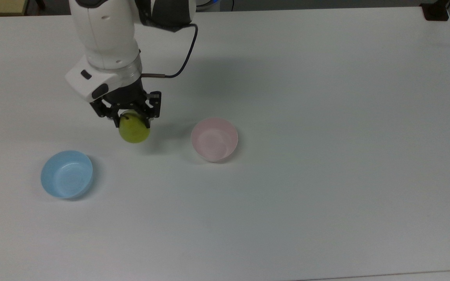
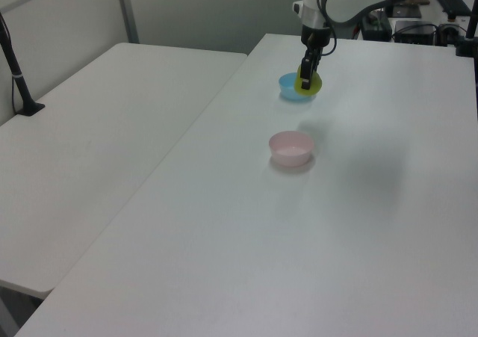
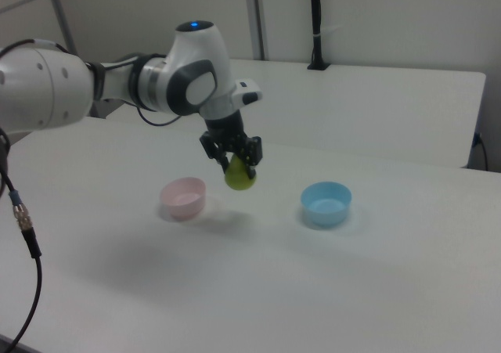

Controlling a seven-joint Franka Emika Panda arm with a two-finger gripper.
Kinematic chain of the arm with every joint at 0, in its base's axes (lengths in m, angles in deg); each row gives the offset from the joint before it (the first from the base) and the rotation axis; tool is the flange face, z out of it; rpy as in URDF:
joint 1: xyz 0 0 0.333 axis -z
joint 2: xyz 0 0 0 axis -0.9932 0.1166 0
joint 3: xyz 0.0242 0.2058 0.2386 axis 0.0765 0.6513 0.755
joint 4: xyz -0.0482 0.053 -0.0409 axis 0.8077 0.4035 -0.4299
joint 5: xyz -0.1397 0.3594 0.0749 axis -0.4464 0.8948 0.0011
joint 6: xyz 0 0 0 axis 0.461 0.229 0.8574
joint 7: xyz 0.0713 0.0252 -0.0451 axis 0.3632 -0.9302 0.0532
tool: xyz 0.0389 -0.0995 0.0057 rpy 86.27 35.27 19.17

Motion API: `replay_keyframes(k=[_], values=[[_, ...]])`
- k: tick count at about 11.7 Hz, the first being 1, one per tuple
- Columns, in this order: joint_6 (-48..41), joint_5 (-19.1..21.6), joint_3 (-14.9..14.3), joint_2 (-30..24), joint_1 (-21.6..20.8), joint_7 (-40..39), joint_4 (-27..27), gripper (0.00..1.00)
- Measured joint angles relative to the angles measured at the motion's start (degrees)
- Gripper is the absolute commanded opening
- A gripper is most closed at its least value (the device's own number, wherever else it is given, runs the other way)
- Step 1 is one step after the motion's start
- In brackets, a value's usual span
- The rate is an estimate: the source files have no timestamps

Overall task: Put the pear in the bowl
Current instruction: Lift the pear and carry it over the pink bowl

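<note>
Grasp done: we see the black two-finger gripper (image 1: pixel 130 117) clamped on the small glossy yellow-green pear (image 1: pixel 134 130), held clear of the white table (image 1: pixel 326 117) | left: carry to the small round pale pink plastic bowl (image 1: pixel 214 139) near the top view's centre, release | light blue bowl (image 1: pixel 66 173) ignored.
</note>
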Motion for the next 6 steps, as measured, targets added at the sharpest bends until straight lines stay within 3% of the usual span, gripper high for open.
replay_keyframes(k=[6], values=[[-0.5,-0.4,0.5,-2.9,-11.2,15.0,-5.2,0.4]])
